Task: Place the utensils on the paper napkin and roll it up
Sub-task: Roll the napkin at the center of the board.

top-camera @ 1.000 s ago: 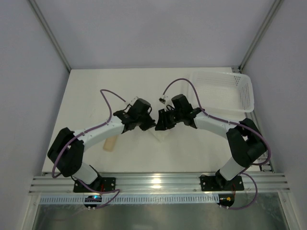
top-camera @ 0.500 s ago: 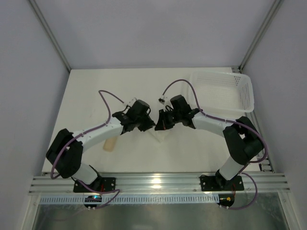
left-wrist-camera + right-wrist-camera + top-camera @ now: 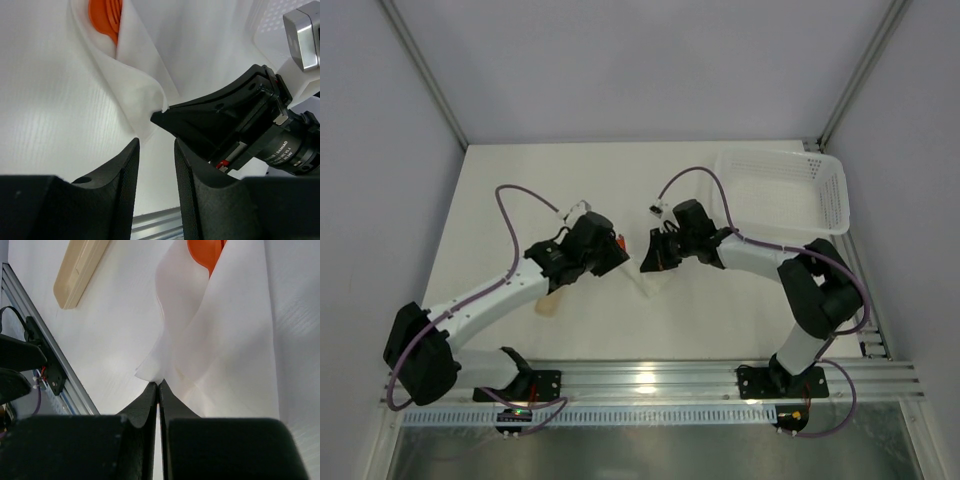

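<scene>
The paper napkin (image 3: 235,335) lies folded over an orange spoon (image 3: 205,252), whose bowl pokes out of the fold. My right gripper (image 3: 159,384) is shut on the napkin's lower corner and holds it lifted. In the left wrist view the napkin (image 3: 135,75) and spoon (image 3: 106,17) lie ahead, and the right gripper (image 3: 161,114) pinches the corner. My left gripper (image 3: 156,146) is open just short of that corner, with nothing between its fingers. From above, the left gripper (image 3: 618,256) and right gripper (image 3: 648,262) face each other over the napkin (image 3: 655,285). An orange fork also shows beside the spoon.
A beige box-like piece (image 3: 551,300) lies left of the napkin, under the left arm, and also shows as the beige piece (image 3: 80,270). A white perforated basket (image 3: 785,190) stands at the back right. The aluminium rail (image 3: 640,380) runs along the near edge.
The left gripper has opened, let go of the napkin and drawn back to the left. The right gripper has shut on the napkin's corner.
</scene>
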Controlling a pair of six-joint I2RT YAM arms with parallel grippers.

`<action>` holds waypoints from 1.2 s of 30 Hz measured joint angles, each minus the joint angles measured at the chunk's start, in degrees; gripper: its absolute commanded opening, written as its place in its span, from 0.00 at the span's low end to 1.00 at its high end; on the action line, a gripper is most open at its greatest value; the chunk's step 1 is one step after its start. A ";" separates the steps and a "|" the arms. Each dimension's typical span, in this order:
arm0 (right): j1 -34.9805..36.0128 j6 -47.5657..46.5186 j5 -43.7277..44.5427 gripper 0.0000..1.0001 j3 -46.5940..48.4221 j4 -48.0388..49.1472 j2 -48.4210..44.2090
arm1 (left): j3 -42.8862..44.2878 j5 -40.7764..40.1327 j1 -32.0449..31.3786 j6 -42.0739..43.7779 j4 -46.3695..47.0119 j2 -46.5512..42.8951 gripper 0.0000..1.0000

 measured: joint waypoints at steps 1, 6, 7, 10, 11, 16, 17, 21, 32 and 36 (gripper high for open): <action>0.00 0.04 -0.02 0.04 0.00 0.00 0.13 | 0.15 -0.83 0.00 0.72 -1.09 -0.52 0.33; -0.02 0.15 -0.07 0.04 0.00 -0.07 0.66 | 2.67 -0.94 1.77 5.60 -5.95 -0.04 0.00; -0.02 0.15 -0.09 0.04 0.00 -0.07 0.76 | 3.74 0.48 3.30 6.82 -6.73 0.74 0.00; -0.02 0.11 -0.09 0.04 0.02 -0.22 1.05 | 8.13 3.19 8.57 10.95 -7.93 4.98 0.00; -0.02 0.09 -0.09 0.04 0.13 -0.50 1.14 | 10.01 3.85 10.16 12.52 -8.52 6.80 0.00; -0.02 -0.07 -0.07 0.03 0.74 -1.20 1.60 | 20.61 10.29 14.73 19.85 -10.93 15.45 0.00; -0.02 -0.11 -0.07 0.04 0.87 -1.25 1.68 | 22.56 12.68 15.39 21.18 -10.84 17.16 0.00; -0.04 -0.46 -0.07 0.03 1.46 -1.86 1.81 | 27.08 21.27 17.05 24.90 -9.25 23.08 0.00; -0.39 -0.72 -0.11 0.04 2.71 -2.73 2.93 | 27.30 32.39 17.22 28.85 -7.69 34.29 0.00; -0.42 -0.72 -0.11 0.04 2.71 -2.89 3.17 | 27.30 33.44 17.22 30.14 -7.65 35.74 0.00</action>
